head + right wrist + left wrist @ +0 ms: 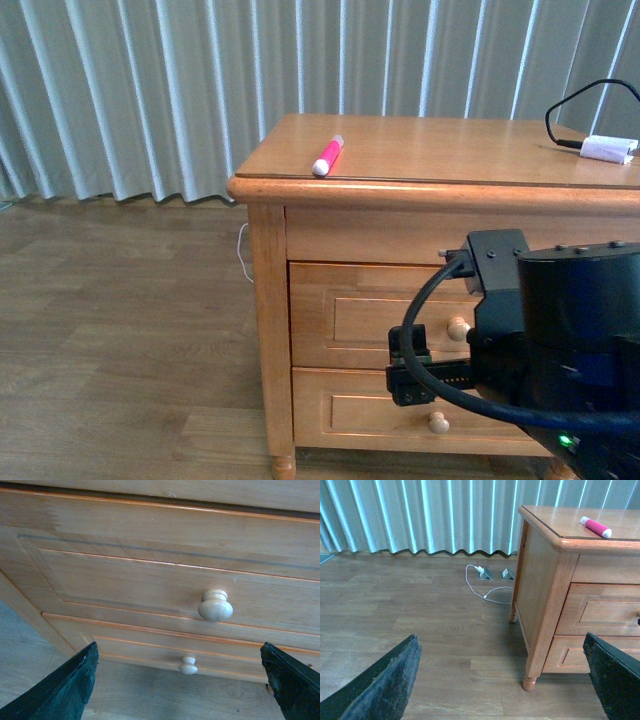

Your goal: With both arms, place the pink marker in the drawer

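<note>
The pink marker [328,156] lies on the dresser top near its front left corner; it also shows in the left wrist view [595,527]. The taller drawer [370,315] is shut, with its round knob [458,328] in front of my right arm [570,330]. My right gripper [410,368] is open and empty, close to the drawer front [125,580], with the knob [215,605] above the gap between its fingers. My left gripper [502,690] is open and empty over the floor, left of the dresser, away from the marker.
The shallower drawer with a small knob [188,665] sits below, shut. A white adapter with a black cable [608,149] lies at the dresser top's far right. A white cable and floor sockets [485,582] lie by the curtain [150,90]. The dresser leg [530,682] stands between the left fingers.
</note>
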`<action>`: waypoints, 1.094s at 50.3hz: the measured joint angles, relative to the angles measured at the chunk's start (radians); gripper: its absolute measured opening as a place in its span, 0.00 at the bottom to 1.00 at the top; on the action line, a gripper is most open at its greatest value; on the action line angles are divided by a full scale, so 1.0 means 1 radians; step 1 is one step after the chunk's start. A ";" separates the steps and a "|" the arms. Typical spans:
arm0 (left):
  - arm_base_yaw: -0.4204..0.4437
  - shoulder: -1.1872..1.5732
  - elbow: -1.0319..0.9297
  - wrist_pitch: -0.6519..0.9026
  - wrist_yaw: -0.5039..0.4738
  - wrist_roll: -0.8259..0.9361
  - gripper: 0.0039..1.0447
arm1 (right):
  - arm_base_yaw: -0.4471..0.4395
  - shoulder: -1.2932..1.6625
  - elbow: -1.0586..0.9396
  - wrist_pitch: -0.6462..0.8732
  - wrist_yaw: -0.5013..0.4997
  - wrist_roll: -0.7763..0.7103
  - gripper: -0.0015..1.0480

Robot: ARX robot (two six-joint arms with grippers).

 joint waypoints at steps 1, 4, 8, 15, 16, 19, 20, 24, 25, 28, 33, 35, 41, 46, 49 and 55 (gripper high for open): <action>0.000 0.000 0.000 0.000 0.000 0.000 0.94 | 0.001 0.026 0.029 -0.010 0.005 0.007 0.91; 0.000 0.000 0.000 0.000 0.000 0.000 0.94 | 0.001 0.070 0.082 -0.022 0.018 0.014 0.91; 0.000 0.000 0.000 0.000 0.000 0.000 0.94 | -0.002 0.109 0.135 -0.033 0.047 0.026 0.91; 0.000 0.000 0.000 0.000 0.000 0.000 0.94 | -0.016 0.152 0.201 -0.050 0.094 0.041 0.91; 0.000 0.000 0.000 0.000 0.000 0.000 0.94 | -0.020 0.158 0.212 -0.058 0.097 0.045 0.91; 0.000 0.000 0.000 0.000 0.000 0.000 0.94 | -0.029 0.171 0.234 -0.064 0.097 0.051 0.91; 0.000 0.000 0.000 0.000 0.000 0.000 0.94 | -0.032 0.175 0.241 -0.066 0.097 0.055 0.91; 0.000 0.000 0.000 0.000 0.000 0.000 0.94 | -0.043 0.186 0.254 -0.079 0.087 0.057 0.91; 0.000 0.000 0.000 0.000 0.000 0.000 0.94 | -0.043 0.188 0.256 -0.080 0.087 0.057 0.91; 0.000 0.000 0.000 0.000 0.000 0.000 0.94 | -0.048 0.196 0.262 -0.089 0.087 0.058 0.91; 0.000 0.000 0.000 0.000 0.000 0.000 0.94 | -0.052 0.204 0.264 -0.085 0.085 0.058 0.91; 0.000 0.000 0.000 0.000 0.000 0.000 0.94 | -0.055 0.204 0.264 -0.080 0.080 0.056 0.91; 0.000 0.000 0.000 0.000 0.000 0.000 0.94 | -0.060 0.204 0.257 -0.059 0.072 0.055 0.84; 0.000 0.000 0.000 0.000 0.000 0.000 0.94 | -0.060 0.204 0.252 -0.047 0.068 0.055 0.71; 0.000 0.000 0.000 0.000 0.000 0.000 0.94 | -0.061 0.204 0.250 -0.046 0.066 0.055 0.60; 0.000 0.000 0.000 0.000 0.000 0.000 0.94 | -0.071 0.204 0.250 -0.056 0.062 0.054 0.37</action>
